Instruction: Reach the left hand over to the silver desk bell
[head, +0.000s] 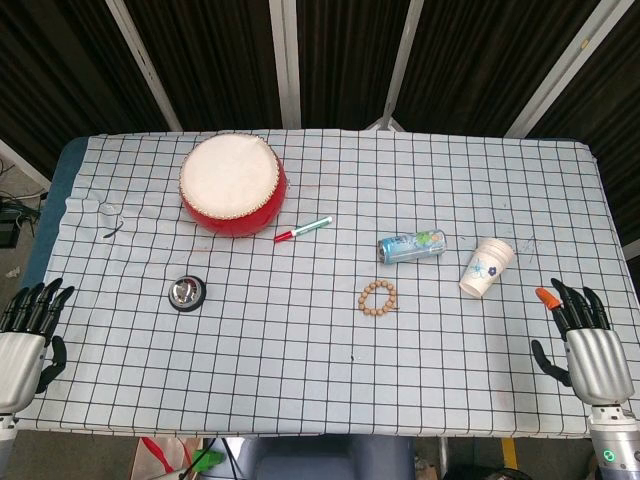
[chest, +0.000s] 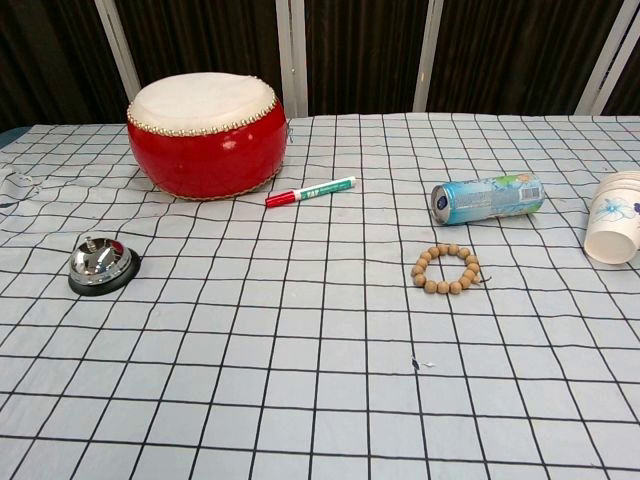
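**Left hand at the desk edge, bell untouched**

The silver desk bell (head: 187, 293) sits on its black base on the checked cloth, well apart from the left hand (head: 27, 338) and to that hand's right and a little farther out on the desk (head: 300, 380). In the chest view the bell (chest: 101, 265) shows its polished dome and small top button, standing upright with nothing touching it.

The left hand lies at the near left corner of the desk, fingers spread and pointing away from the robot, holding nothing. The right hand (head: 582, 335) lies at the near right edge, far from the bell, its fingers likewise spread and empty. Neither hand shows in the chest view.

Beyond the bell, farther from the left hand, stands a red drum (head: 232, 184) with a pale skin top. Just right of the drum lies a red-capped marker (head: 303, 229). Farther right still, a bead bracelet (head: 378, 298) rests flat, with a drink can (head: 411, 246) on its side beyond it. A stack of paper cups lies on its side near the right hand, and a small orange cover sits on the tip of that hand's index finger.
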